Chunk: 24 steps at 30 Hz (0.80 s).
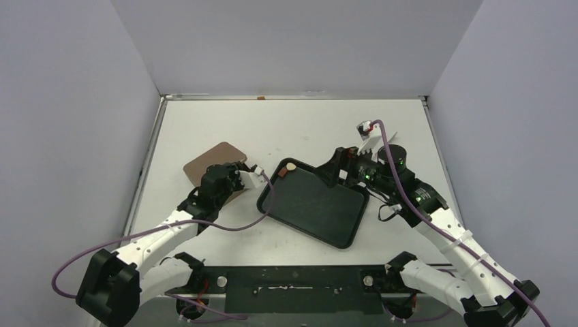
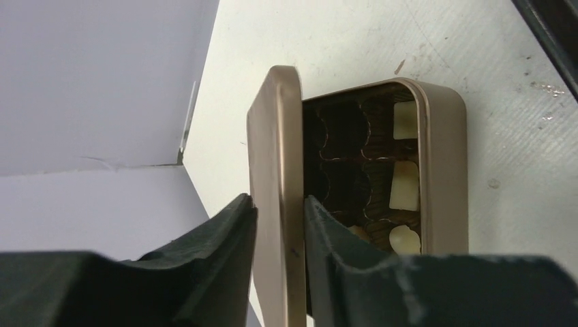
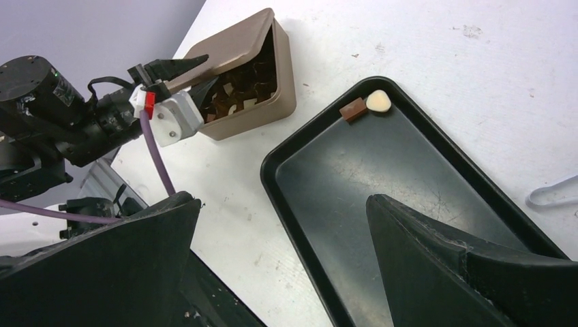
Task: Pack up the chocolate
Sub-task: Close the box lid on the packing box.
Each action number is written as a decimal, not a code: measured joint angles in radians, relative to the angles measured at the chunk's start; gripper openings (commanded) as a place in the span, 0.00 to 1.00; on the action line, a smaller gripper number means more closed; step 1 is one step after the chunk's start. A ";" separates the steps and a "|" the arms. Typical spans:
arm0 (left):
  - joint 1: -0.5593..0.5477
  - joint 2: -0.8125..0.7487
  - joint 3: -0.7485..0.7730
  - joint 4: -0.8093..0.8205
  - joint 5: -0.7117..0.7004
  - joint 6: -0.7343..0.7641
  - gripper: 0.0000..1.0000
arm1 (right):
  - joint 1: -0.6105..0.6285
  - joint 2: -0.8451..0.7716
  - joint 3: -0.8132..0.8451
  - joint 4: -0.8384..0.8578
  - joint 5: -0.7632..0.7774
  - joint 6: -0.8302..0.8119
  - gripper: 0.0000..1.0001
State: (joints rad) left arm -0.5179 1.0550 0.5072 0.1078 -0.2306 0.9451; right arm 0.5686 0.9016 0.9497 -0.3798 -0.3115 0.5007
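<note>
Left gripper (image 2: pixel 279 204) fingers pinch the edge of the flat gold-brown metal lid (image 2: pixel 272 129), which stands tilted up over the square gold-brown tin (image 2: pixel 446 170). Tin sits on the white table (image 2: pixel 354 41), left of the black rectangular tray (image 3: pixel 354 163). Cream-white chocolate pieces (image 2: pixel 405 185) sit in the tin's dark cups. Brown chocolate block (image 3: pixel 354 110) and cream-white chocolate drop (image 3: pixel 378 101) touch in the tray's far corner. Right gripper (image 3: pixel 281 199) hangs over the tray, jaws wide, nothing between.
</note>
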 measured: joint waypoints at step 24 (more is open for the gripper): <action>0.121 -0.001 0.335 -0.185 -0.163 -0.660 0.78 | 0.012 0.146 -0.054 0.109 -0.004 0.080 0.99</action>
State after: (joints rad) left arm -0.3969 1.0538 0.8417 -0.0769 -0.3939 0.2848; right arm 0.5804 1.0481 0.8959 -0.2703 -0.3157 0.5812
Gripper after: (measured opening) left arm 0.774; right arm 0.992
